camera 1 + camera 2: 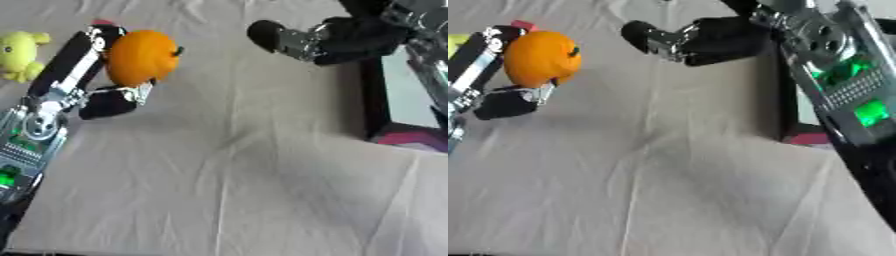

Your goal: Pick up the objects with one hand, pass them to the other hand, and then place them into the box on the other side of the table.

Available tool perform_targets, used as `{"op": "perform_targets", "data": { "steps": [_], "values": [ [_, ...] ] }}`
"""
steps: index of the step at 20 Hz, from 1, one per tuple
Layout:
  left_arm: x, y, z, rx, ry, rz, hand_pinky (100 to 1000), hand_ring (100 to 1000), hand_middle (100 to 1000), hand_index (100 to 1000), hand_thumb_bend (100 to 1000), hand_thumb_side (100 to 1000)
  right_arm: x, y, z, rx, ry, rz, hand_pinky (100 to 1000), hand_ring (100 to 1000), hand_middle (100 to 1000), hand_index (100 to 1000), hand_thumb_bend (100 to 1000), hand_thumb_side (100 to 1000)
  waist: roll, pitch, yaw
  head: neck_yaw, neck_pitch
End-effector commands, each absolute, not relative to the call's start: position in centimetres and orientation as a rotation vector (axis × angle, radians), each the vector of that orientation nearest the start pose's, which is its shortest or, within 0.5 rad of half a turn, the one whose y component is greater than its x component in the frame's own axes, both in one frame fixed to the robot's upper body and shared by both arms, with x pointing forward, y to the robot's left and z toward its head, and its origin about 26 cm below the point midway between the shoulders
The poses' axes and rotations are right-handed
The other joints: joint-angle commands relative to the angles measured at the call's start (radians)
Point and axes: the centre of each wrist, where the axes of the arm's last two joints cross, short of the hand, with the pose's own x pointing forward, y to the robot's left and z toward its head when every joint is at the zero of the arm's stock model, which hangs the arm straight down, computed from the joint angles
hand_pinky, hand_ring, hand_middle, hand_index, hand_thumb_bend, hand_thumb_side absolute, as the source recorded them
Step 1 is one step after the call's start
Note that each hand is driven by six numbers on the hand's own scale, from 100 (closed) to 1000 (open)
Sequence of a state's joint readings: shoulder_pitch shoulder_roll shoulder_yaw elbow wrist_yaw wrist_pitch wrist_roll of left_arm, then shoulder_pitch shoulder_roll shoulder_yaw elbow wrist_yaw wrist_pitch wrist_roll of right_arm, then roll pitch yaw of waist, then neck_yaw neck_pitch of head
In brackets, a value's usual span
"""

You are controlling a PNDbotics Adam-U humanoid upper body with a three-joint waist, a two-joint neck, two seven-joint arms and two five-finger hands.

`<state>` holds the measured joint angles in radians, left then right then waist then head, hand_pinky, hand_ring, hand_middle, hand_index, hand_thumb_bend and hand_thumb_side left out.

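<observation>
A pale, creased cloth [262, 190] covers the desk, and most of its middle and near part lies bare. At the desk's right edge stands the box [374, 100], of which a dark wall, a pale inside and a bit of magenta at its near corner show. The right arm comes in from the upper right corner, its forearm with green lights running along the right side in the right eye view, and the right hand [689, 37] reaches leftward over the far part of the desk just beside the box, fingers stretched out and nothing between them. The left arm rises from the lower left corner, slanting up toward the far left. The left hand [92, 70] holds the orange [142, 56] above the cloth near the far left corner, fingers behind it and the thumb curled under it. A small yellow toy [19, 54] lies at the left edge, just beside that hand.
</observation>
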<state>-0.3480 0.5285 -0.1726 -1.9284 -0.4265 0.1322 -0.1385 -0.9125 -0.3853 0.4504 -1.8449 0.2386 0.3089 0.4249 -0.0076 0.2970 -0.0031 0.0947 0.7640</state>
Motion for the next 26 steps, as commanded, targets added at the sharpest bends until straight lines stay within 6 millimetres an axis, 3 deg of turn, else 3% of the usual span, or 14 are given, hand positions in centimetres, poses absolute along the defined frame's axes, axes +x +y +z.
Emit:
{"op": "perform_targets", "data": {
  "steps": [1, 10, 26],
  "values": [
    [31.2, 24.9, 20.0, 0.617, -1.989, -0.976, 688, 624, 547, 555, 100, 269, 32.3, -10.1, 30.7, -0.174, -2.037, 1.514, 938, 852, 868, 918, 431, 566, -0.011, -0.039, 0.002, -0.003, 0.006],
    [31.8, 23.6, 19.3, 0.591, -2.044, -0.956, 688, 624, 547, 554, 100, 267, 33.4, -7.8, 30.0, -0.2, -1.971, 1.656, 937, 862, 873, 917, 432, 561, -0.014, -0.04, 0.006, -0.006, 0.006],
    [31.9, 21.9, 19.1, 0.519, -2.09, -0.987, 688, 621, 544, 553, 100, 277, 34.6, -5.5, 29.3, -0.247, -1.962, 1.727, 938, 875, 891, 926, 455, 496, -0.016, -0.041, 0.009, -0.01, 0.006]
  ]
}}
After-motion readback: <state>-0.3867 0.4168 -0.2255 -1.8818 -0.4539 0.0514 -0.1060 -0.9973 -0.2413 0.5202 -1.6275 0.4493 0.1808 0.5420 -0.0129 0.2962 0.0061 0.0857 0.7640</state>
